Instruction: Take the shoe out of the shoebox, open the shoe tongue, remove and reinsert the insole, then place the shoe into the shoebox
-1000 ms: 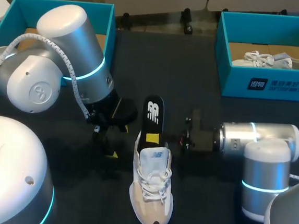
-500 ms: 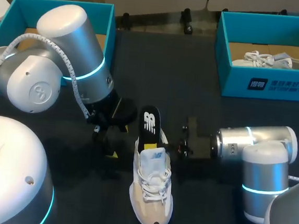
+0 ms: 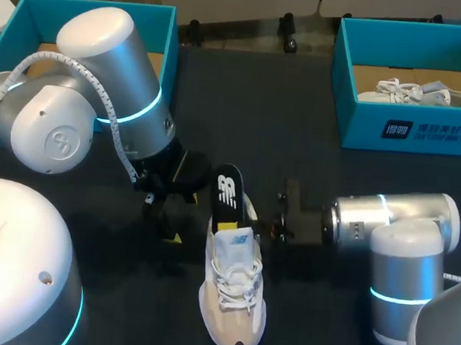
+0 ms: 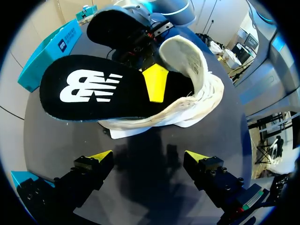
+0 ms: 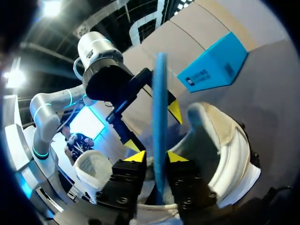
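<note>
Reinsert step, roughly midway by my read. Right hand (image 5: 156, 157) is clenched on the insole (image 5: 161, 117), gripped edge-on between both yellow tips. The insole's front end is down in the shoe (image 3: 234, 294) and its heel end sticks out past the collar. The shoe lies on the desk (image 3: 314, 139), just ahead of both hands and well apart from the shoebox (image 3: 412, 130). Left hand (image 4: 149, 155) is released and holding nothing, with the shoe's heel just ahead of it. To do it well, feed the insole in along the shoe's length at a low angle and watch for buckling under the tongue (image 3: 237, 239). Brace the heel with the left hand (the shoe likely slides otherwise).
</note>
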`<state>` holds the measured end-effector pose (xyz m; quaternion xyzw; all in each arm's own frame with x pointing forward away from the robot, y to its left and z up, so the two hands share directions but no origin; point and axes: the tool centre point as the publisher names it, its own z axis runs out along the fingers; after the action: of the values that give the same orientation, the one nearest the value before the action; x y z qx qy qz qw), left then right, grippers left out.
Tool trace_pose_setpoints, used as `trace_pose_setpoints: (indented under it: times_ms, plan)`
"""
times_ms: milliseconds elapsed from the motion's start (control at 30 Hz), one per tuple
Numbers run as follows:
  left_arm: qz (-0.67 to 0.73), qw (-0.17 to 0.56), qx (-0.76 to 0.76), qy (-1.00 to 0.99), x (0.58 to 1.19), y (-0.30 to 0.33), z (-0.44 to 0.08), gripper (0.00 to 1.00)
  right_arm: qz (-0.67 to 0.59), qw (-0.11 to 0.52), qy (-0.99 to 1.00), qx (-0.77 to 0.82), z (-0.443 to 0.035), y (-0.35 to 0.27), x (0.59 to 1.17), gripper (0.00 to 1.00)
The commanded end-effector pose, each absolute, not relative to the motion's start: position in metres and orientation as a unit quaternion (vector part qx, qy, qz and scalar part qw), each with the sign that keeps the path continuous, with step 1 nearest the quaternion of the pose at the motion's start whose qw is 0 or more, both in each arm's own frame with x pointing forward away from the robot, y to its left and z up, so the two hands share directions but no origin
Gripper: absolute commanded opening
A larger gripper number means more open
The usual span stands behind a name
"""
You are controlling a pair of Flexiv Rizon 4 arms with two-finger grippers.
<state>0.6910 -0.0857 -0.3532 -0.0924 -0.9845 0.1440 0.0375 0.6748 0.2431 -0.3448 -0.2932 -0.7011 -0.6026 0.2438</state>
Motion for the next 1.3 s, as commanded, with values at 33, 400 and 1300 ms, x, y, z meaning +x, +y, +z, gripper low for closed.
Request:
trace_pose_setpoints:
  times_ms: [33, 400, 1300]
  plan:
    - [0.142, 0.037, -0.092, -0.985, 0.69, -0.086, -0.352, 1.0, -0.595, 0.238, -0.71, -0.293, -0.333, 0.244, 0.679, 0.36]
    - [0.142, 0.037, -0.092, -0.985, 0.69, -0.086, -0.352, 1.0, -0.615, 0.223, -0.699, -0.288, -0.329, 0.238, 0.696, 0.01]
    - [0.142, 0.037, -0.092, -0.985, 0.69, -0.086, -0.352, 1.0, -0.587, 0.284, -0.676, -0.344, -0.359, 0.245, 0.665, 0.0]
